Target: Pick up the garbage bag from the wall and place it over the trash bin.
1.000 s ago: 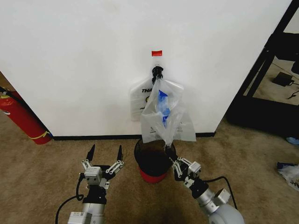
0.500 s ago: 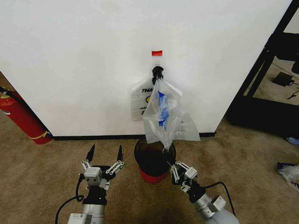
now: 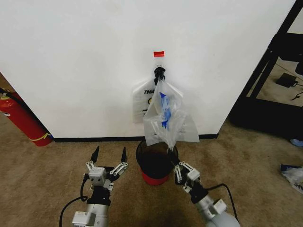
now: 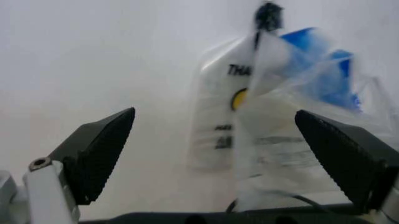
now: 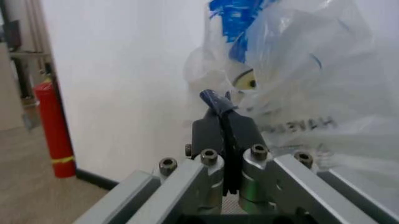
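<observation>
The right gripper [image 3: 171,152] pinched the hooked garbage bag's [image 3: 164,122] bottom above the trash bin [image 3: 155,163]; the left gripper [image 3: 109,155] hovered spread wide.

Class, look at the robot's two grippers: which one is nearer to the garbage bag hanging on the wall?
The right. The right gripper has its jaws closed on the bottom of the garbage bag, just above the trash bin. The left gripper hangs open over the carpet to the bin's left, apart from the bag.

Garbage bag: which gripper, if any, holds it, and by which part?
The right gripper, jaws shut, pinches the garbage bag by its bottom end; the left gripper holds nothing.
</observation>
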Available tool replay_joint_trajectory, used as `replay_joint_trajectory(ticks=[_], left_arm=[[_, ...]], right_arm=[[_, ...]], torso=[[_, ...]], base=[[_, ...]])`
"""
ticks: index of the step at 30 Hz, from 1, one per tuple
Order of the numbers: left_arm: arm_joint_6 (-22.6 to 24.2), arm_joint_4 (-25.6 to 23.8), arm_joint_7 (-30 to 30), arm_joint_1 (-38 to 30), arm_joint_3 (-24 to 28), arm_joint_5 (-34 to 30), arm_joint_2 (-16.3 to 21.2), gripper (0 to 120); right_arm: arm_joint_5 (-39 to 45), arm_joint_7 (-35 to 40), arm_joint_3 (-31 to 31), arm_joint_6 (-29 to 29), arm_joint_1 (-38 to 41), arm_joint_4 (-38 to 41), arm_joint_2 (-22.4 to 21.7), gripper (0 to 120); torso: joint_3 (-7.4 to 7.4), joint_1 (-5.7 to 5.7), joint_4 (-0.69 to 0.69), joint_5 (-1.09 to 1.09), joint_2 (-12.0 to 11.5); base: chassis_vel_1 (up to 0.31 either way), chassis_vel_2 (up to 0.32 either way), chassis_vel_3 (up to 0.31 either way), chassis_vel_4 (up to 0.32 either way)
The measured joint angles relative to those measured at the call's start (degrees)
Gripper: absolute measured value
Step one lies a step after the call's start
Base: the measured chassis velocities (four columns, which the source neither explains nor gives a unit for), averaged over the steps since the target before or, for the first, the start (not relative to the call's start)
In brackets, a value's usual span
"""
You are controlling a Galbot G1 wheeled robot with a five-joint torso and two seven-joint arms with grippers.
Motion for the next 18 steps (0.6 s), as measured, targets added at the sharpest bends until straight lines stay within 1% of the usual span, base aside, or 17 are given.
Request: replay_joint_trajectory(ticks=[2,4,5,6,8,9,10,11,12,13,14,15,16,18], left_arm=[[2.72,-0.91,-0.21,-2.97,0.79,-2.64,3.78,100],[5.98,-2.18,-0.75,-7.35,1.56,-7.09,9.34,100],[5.98,-2.18,-0.75,-7.35,1.56,-7.09,9.34,100],[8.21,-2.92,-1.2,-10.56,2.18,-10.61,12.91,100],[11.54,-4.08,-2.08,-16.0,3.53,-16.66,18.31,100],[13.73,-4.81,-2.67,-20.04,4.89,-20.73,21.55,100],[15.5,-5.24,-3.09,-23.28,6.2,-24.1,23.91,100],[17.94,-5.66,-3.87,-28.94,8.76,-29.17,27.3,100],[17.94,-5.66,-3.87,-28.94,8.76,-29.17,27.3,100],[19.48,-5.85,-4.44,-33.27,10.98,-32.49,29.39,100],[21.69,-5.98,-5.21,-40.19,14.34,-37.19,31.97,100],[23.37,-6.01,-5.8,-45.0,16.66,-40.65,33.36,100],[24.64,-6.01,-6.3,-48.34,18.15,-43.41,34.03,100],[28.49,-5.59,-8.12,-56.91,21.36,-50.5,34.56,100]], right_arm=[[1.67,1.88,-1.19,-1.79,2.63,-0.05,-0.74,0],[3.01,3.3,-2.32,-3.04,5.44,-0.75,-1.41,0],[3.01,3.3,-2.32,-3.04,5.44,-0.75,-1.41,0],[3.75,3.9,-3.11,-3.59,7.25,-1.53,-1.74,0],[4.28,4.34,-4.05,-3.94,9.12,-2.75,-1.87,0],[4.31,4.48,-4.51,-4.01,10.01,-3.49,-1.79,0],[4.21,4.64,-4.87,-4.03,10.76,-4.15,-1.62,0],[3.85,4.79,-5.27,-4.03,11.45,-4.83,-1.32,0],[3.85,4.79,-5.27,-4.03,11.45,-4.83,-1.32,0],[3.4,4.85,-5.5,-4.02,11.9,-5.33,-1.08,0],[2.84,4.87,-5.62,-3.96,12.25,-5.84,-0.89,0],[2.42,4.9,-5.63,-3.9,12.44,-6.25,-0.81,0],[2.17,4.95,-5.64,-3.85,12.55,-6.52,-0.75,0],[1.44,5.14,-5.82,-3.77,13.03,-7.22,-0.7,0]], torso=[[0.0,0.0,0.0,-0.02,0.0],[0.0,0.0,0.0,0.01,0.0],[0.0,0.0,0.0,0.01,0.0],[0.01,0.0,0.0,-0.04,0.0],[0.01,0.0,0.0,-0.02,-0.01],[0.01,0.01,-0.02,0.0,-0.01],[0.01,0.01,-0.01,-0.02,-0.01],[0.01,0.01,0.0,-0.02,-0.01],[0.01,0.01,0.0,-0.02,-0.01],[0.01,0.01,0.0,0.0,-0.01],[0.01,0.01,-0.02,0.0,-0.01],[0.01,0.01,-0.04,0.0,-0.01],[0.01,0.01,-0.03,0.03,-0.01],[0.01,0.01,-0.01,0.0,-0.01]], base=[[0.0,0.0,0.0,0.0],[0.0,0.0,0.0,0.0],[0.0,0.0,0.0,0.0],[0.0,0.0,0.0,0.0],[0.0,0.0,0.0,0.0],[0.0,0.0,0.0,0.0],[0.0,0.0,0.0,0.0],[0.0,0.0,0.0,0.0],[0.0,0.0,0.0,0.0],[0.0,0.0,0.0,0.0],[0.0,0.0,0.0,0.0],[0.0,0.0,0.0,0.0],[0.0,0.0,0.0,0.0],[0.0,0.0,0.0,0.0]])
